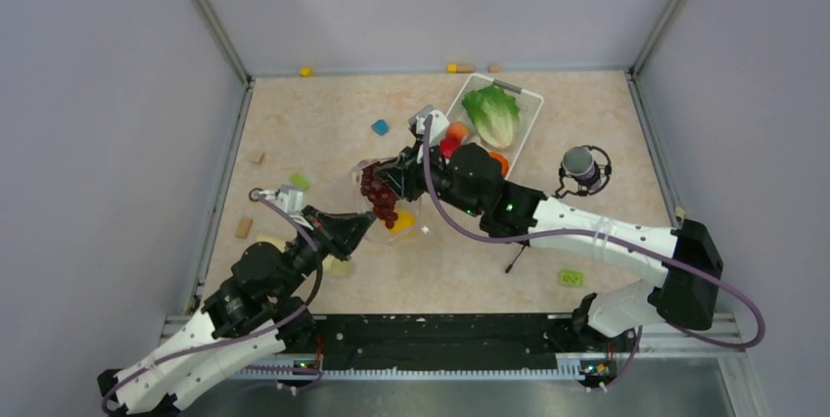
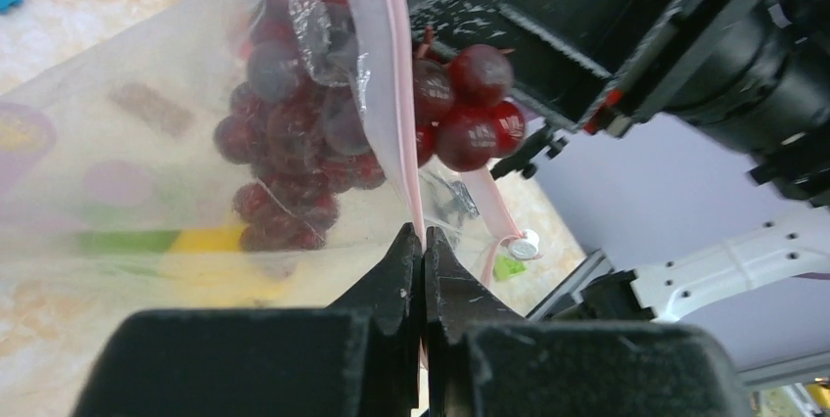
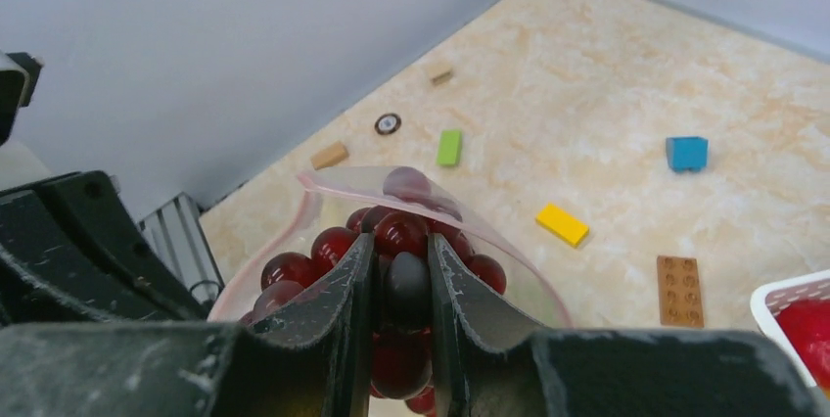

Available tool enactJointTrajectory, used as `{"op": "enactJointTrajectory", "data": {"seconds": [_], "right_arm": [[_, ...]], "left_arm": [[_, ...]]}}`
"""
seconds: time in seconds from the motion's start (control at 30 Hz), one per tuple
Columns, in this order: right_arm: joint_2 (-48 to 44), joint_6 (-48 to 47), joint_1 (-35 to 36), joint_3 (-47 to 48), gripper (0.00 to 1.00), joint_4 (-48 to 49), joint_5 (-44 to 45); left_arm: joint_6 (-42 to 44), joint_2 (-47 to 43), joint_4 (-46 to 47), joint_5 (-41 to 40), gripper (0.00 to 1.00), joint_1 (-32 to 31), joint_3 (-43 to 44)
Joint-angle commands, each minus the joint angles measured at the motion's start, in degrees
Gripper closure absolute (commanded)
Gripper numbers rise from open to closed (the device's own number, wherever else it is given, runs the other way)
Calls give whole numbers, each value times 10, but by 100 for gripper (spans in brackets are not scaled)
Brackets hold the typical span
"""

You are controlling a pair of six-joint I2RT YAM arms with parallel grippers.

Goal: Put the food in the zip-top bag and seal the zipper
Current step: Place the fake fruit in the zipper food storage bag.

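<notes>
I see my left fingers clenched on the pinkish zipper of the zip-top bag, holding its mouth open over the counter, while my right fingers grasp the dark grape bunch, which sits partly inside that mouth.

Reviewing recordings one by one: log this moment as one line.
left gripper: shut on zipper, holding zip-top bag open | right gripper: shut on grape bunch, partway into bag | lettuce: in basket
</notes>
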Motion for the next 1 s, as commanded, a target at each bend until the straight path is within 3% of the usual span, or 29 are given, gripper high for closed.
{"op": "enactJointTrajectory", "data": {"seconds": [0.0,0.27,0.57,0.67,0.77,0.97], "right_arm": [[-10,11,12,2,100,84,61],[-29,5,20,-9,100,68,136],[-84,-21,29,-15,100,-26,232],[-81,-16,32,6,100,-97,270],[-68,-6,35,17,100,-136,266],[-25,-1,36,25,97,-108,238]], "left_arm": [[-25,3,32,19,100,1,52],[-59,46,40,14,100,1,114],[-71,114,81,-5,100,1,139],[-70,151,53,7,100,1,171],[-67,187,15,17,100,1,205],[-75,198,13,-6,100,1,198]]}}
